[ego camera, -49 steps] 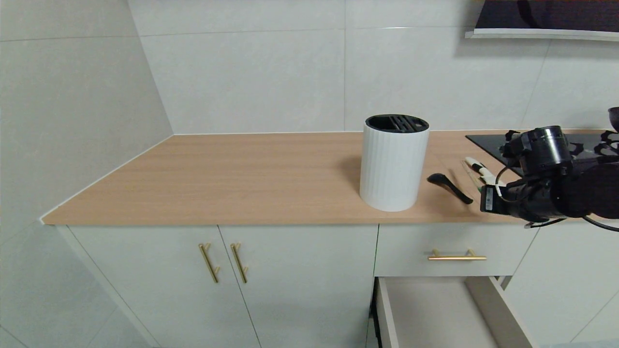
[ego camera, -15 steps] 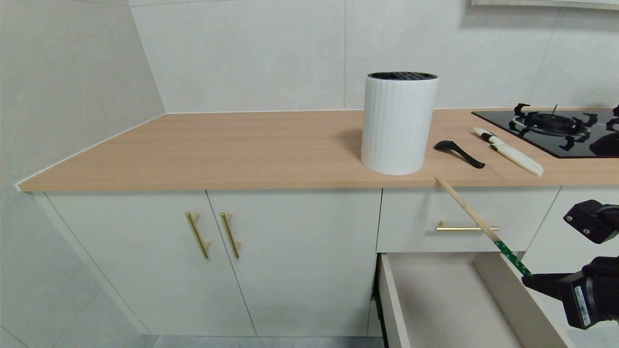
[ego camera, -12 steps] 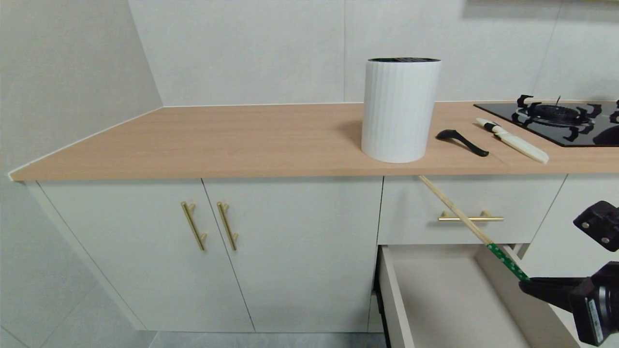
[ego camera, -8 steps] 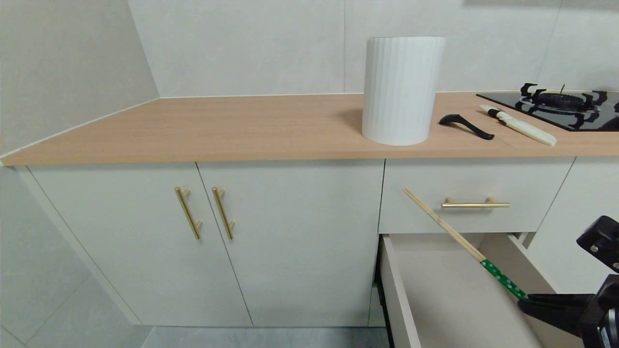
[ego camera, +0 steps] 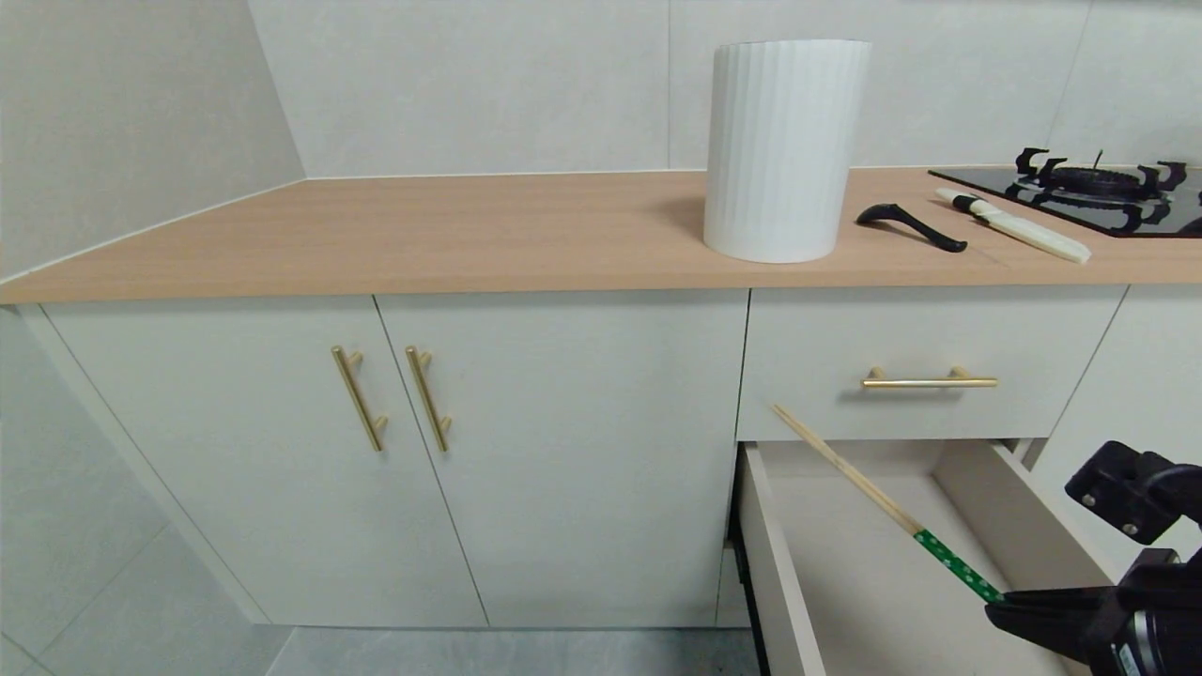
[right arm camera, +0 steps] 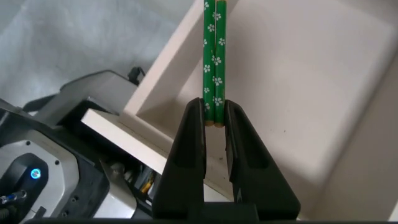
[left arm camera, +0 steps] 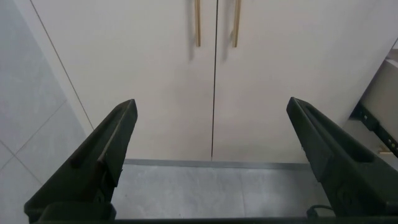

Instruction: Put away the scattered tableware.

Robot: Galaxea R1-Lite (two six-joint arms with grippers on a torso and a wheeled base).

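Right wrist view: green, white-flowered chopsticks (right arm camera: 214,62).

The right gripper (ego camera: 1001,606) sits low on the robot's right side, pointing forward, its fingers pinched tight on the green ends of two chopsticks (ego camera: 873,492). The left gripper (left arm camera: 211,112) points forward too, fingers spread wide apart.

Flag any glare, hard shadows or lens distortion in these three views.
Head view: soft even light, no glare; white holder throws a faint shadow leftward on the countertop; wide-angle bend tilts the cabinet handles. Right wrist view: drawer evenly lit beneath the chopsticks in the right gripper. Left wrist view: flat light on the cabinet doors, left gripper dark against them.
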